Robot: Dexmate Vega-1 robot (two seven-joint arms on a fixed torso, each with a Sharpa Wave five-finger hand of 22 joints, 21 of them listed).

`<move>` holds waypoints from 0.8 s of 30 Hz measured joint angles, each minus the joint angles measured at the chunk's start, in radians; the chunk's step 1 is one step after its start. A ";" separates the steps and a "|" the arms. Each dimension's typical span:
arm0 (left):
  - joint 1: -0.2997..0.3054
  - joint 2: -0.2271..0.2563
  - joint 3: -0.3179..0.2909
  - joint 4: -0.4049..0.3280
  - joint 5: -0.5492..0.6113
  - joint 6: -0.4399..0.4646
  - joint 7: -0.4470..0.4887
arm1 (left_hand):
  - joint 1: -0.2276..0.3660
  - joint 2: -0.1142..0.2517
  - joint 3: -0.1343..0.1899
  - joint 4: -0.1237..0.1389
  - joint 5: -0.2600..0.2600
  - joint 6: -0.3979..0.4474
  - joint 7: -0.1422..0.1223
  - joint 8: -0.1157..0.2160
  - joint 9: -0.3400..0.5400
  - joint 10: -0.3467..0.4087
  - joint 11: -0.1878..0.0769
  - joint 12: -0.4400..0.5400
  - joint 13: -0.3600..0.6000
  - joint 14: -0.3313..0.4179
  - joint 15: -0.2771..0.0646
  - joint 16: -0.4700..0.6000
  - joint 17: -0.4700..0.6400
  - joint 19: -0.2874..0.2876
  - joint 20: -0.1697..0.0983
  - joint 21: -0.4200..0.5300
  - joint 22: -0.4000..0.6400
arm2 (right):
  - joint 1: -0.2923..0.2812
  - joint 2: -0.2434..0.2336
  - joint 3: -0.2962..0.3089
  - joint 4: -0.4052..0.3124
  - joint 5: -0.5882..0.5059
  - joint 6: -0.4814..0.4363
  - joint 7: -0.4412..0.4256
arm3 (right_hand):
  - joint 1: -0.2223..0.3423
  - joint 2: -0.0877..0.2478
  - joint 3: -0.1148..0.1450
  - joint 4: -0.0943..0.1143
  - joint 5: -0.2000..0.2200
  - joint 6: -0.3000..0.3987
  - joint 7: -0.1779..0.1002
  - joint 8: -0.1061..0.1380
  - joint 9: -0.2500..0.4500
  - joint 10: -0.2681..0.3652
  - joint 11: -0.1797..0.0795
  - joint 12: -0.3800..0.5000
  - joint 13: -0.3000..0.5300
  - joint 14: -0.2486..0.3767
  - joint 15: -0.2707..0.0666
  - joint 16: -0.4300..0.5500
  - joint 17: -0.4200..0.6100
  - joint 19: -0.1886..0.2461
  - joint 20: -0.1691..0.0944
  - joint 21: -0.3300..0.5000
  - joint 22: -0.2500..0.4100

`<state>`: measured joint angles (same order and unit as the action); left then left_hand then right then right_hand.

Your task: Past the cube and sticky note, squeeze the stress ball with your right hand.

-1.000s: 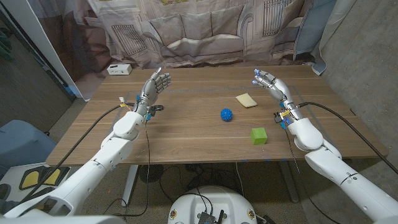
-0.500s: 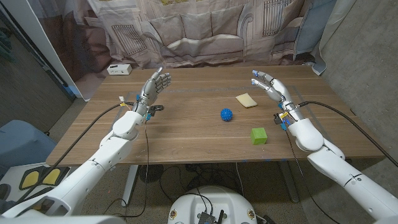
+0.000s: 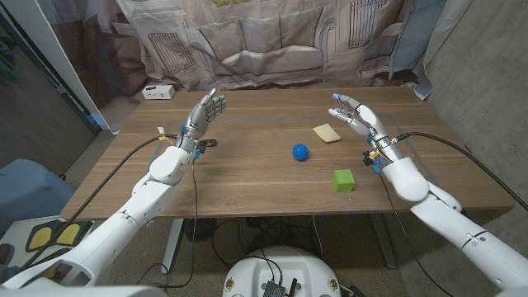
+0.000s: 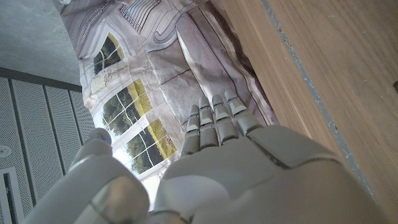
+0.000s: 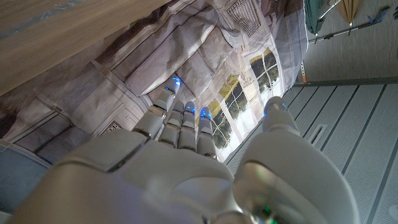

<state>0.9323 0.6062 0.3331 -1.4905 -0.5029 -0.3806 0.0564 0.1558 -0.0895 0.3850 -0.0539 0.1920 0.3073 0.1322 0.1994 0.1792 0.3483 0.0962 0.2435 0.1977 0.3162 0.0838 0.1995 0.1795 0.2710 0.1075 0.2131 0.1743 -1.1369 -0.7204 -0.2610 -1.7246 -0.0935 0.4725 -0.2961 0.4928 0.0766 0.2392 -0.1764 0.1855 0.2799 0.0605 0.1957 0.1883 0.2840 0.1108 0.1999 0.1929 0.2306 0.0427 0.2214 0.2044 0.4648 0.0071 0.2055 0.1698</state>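
Observation:
A blue spiky stress ball [image 3: 300, 152] lies near the middle of the wooden table [image 3: 247, 177]. A green cube [image 3: 343, 179] sits to its right, nearer the front edge. A pale yellow sticky note [image 3: 327, 133] lies behind and right of the ball. My right hand [image 3: 357, 116] is raised over the table's right side, just right of the sticky note, fingers apart and holding nothing; its palm [image 5: 155, 168] fills the right wrist view. My left hand [image 3: 204, 112] is raised at the back left, fingers spread and empty, with its palm [image 4: 249, 162] in the left wrist view.
A white box [image 3: 158, 91] sits at the table's back left corner. A printed curtain [image 3: 272, 41] hangs behind the table. Cables run along both arms, and a small dark thing [image 3: 208, 143] lies by the left wrist.
My right hand has drifted left, toward the sticky note, staying open. The left hand and the objects have not moved.

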 measured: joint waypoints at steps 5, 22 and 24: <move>0.001 0.003 0.001 -0.007 0.008 0.000 0.007 | 0.000 0.000 0.000 0.000 0.000 0.000 0.000 0.000 0.000 0.000 0.000 -0.001 0.000 0.000 0.000 0.000 0.000 0.000 0.000 0.000 0.000 | -0.005 -0.007 0.000 -0.012 -0.047 -0.025 -0.021 | 0.009 -0.002 0.004 0.004 0.000 -0.005 0.005 0.000 0.000 0.000 0.000 0.000 0.000 -0.011 0.003 -0.005 0.000 0.000 0.000 -0.006 0.000; 0.019 0.009 -0.004 -0.026 0.018 0.006 0.023 | 0.000 0.000 -0.004 -0.004 0.000 0.000 0.000 0.000 0.000 0.000 0.000 -0.001 0.000 0.000 0.000 0.000 0.000 -0.001 -0.001 0.000 0.000 | -0.019 -0.046 -0.016 -0.085 -0.202 -0.118 -0.073 | 0.022 -0.014 0.004 0.004 0.000 -0.006 0.006 0.000 0.000 0.000 0.000 0.000 0.000 -0.011 0.004 -0.008 -0.005 -0.004 0.004 -0.006 0.000; 0.021 0.010 -0.005 -0.028 0.019 0.004 0.023 | 0.000 0.000 -0.004 -0.004 0.000 0.000 0.000 0.000 0.000 0.000 0.000 -0.001 0.000 0.000 0.000 0.000 0.000 -0.001 -0.001 0.000 0.000 | -0.021 -0.052 -0.018 -0.094 -0.212 -0.125 -0.077 | 0.022 -0.014 0.004 0.004 0.000 -0.011 0.011 0.000 0.000 0.000 0.000 0.000 0.000 -0.011 0.004 -0.008 -0.005 -0.004 0.004 -0.006 0.000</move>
<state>0.9536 0.6164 0.3284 -1.5190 -0.4841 -0.3763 0.0798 0.1557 -0.0894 0.3809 -0.0580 0.1920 0.3072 0.1321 0.1997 0.1791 0.3483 0.0962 0.2426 0.1976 0.3161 0.0838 0.1999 0.1793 0.2704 0.1070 0.2130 0.1743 -1.1582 -0.7725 -0.2794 -1.8183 -0.3058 0.3477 -0.3729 0.5150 0.0621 0.2432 -0.1724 0.1855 0.2693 0.0714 0.1958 0.1882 0.2840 0.1108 0.2002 0.1929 0.2192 0.0463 0.2137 0.1996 0.4609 0.0109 0.1997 0.1698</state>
